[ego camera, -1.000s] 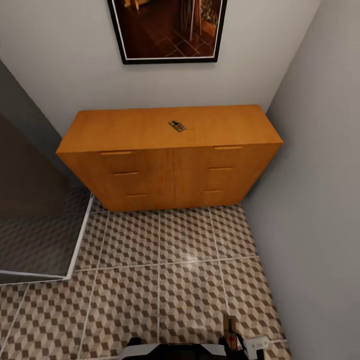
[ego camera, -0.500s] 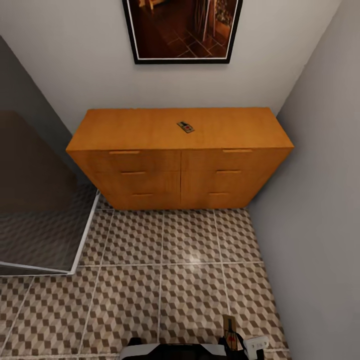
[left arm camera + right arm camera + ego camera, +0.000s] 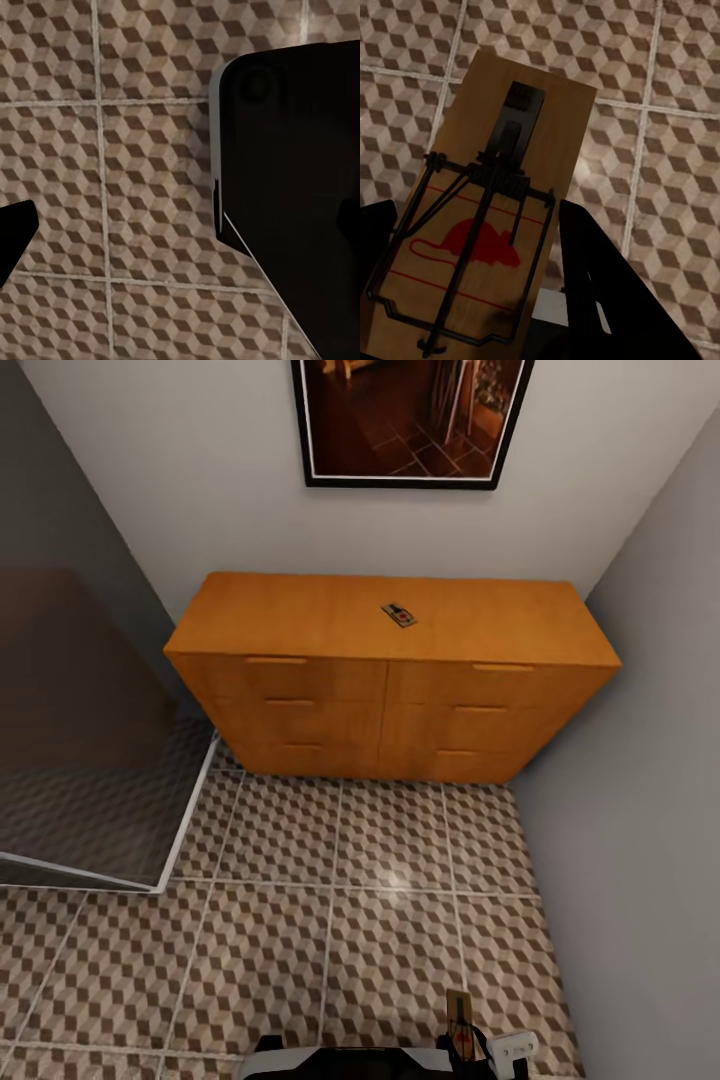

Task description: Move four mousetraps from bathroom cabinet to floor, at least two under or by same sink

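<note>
The right end effector [image 3: 472,300] is clamped on a mousetrap [image 3: 487,217], its long axis running out past the fingers above the bathroom floor [image 3: 330,920]. Another mousetrap [image 3: 399,615] lies mid-top on the cabinet [image 3: 390,690], well ahead. Left end effector [image 3: 120,225]: fingers apart, empty.

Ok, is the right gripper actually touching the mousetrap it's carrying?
Touching. In the right wrist view the mousetrap sits between the right gripper fingers, its edges meeting them, held above the tiled floor.
</note>
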Controlling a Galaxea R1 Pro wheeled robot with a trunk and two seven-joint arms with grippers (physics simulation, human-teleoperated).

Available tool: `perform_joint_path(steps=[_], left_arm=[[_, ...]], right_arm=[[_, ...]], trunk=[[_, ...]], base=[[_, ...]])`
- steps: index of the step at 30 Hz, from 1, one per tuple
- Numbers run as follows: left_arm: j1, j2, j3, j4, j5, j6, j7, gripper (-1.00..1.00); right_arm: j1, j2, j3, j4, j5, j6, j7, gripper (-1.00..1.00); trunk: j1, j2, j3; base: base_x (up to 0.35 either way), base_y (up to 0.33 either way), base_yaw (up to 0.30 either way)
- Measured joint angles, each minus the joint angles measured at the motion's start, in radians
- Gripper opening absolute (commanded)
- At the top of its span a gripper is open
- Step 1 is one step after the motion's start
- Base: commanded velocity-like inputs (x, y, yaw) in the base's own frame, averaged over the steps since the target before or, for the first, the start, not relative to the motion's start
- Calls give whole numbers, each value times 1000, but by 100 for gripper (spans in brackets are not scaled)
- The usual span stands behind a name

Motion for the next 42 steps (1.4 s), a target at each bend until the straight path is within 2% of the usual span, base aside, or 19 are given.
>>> perform_joint_path(steps=[27, 42], left_arm=[[0, 0, 0, 0, 0, 0, 0, 100], [0, 0, 0, 0, 0, 0, 1, 100]], right_arm=[[0, 1, 0, 0, 0, 0, 0, -100], [0, 0, 0, 0, 0, 0, 0, -100]], trunk=[[0, 0, 0], [0, 0, 0]], base=[[1, -140, 169], [96, -120, 122]])
